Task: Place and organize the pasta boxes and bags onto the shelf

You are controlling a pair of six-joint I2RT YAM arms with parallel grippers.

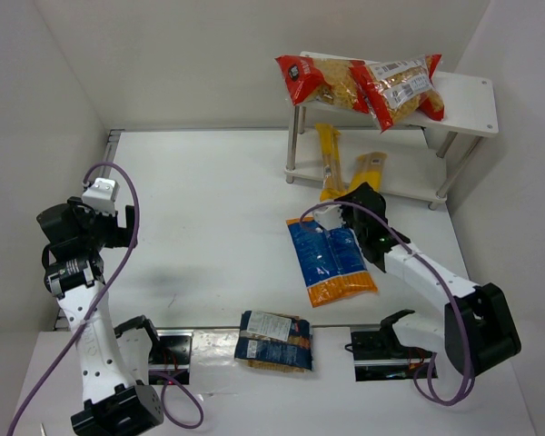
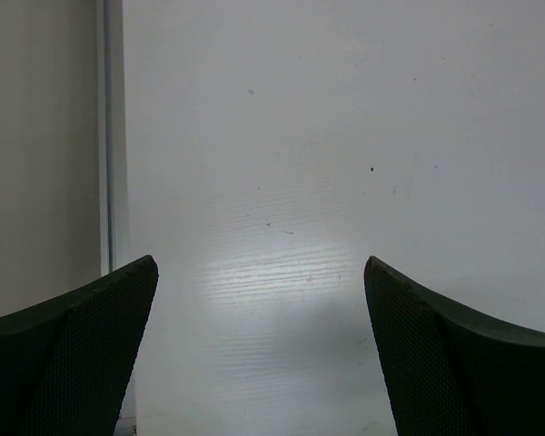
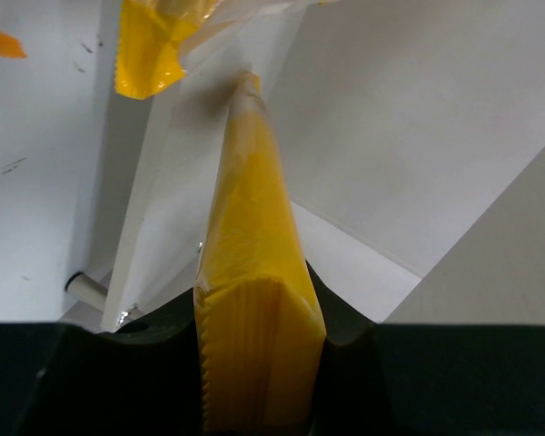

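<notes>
Right gripper [image 3: 259, 331] clamps one end of a yellow spaghetti pack [image 3: 250, 218] — likely light, stiff, brittle, steadier held mid-length — while the left gripper [image 2: 259, 354] gapes empty.

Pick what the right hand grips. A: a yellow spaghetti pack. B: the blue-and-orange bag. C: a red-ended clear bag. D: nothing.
A: the right wrist view shows the right hand closed on a yellow spaghetti pack.
</notes>
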